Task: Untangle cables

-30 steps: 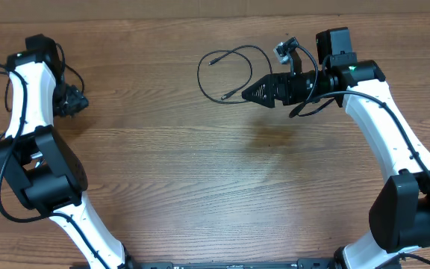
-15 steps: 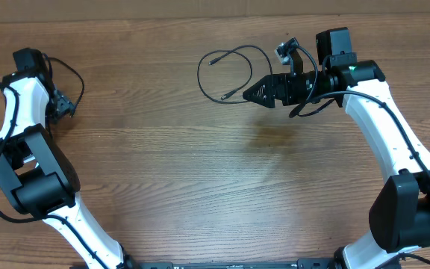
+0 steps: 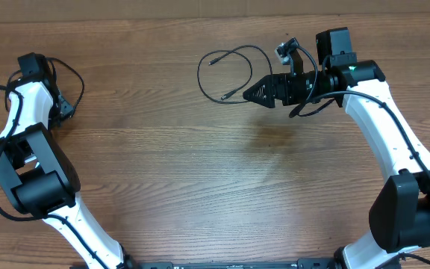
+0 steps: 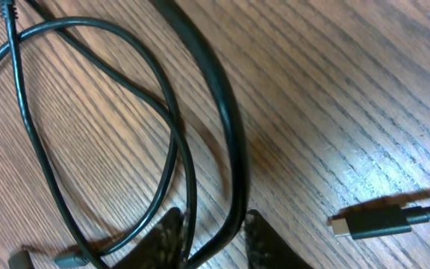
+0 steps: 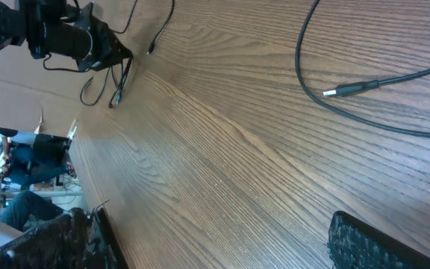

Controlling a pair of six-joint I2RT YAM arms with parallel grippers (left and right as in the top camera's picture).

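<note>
In the left wrist view, thin black cables (image 4: 174,142) loop over the wood, crossed by a thicker black strand (image 4: 226,112). A loose plug end (image 4: 372,222) lies to the right. My left gripper (image 4: 213,232) has its jaws drawn in on two of these strands, both fingers touching them. From overhead, the left gripper (image 3: 60,110) is at the table's far left. Another cable (image 3: 230,69) lies looped at the top centre. My right gripper (image 3: 249,94) hovers open just right of it, with nothing between its fingers (image 5: 372,243).
The right wrist view shows that cable's plug end (image 5: 349,90) on the wood ahead and the left arm (image 5: 73,41) far off. The table's back edge (image 3: 163,18) runs close behind both arms.
The left gripper has shifted left and down and its jaws have closed from wide open onto the cable strands. The right arm has not moved.
</note>
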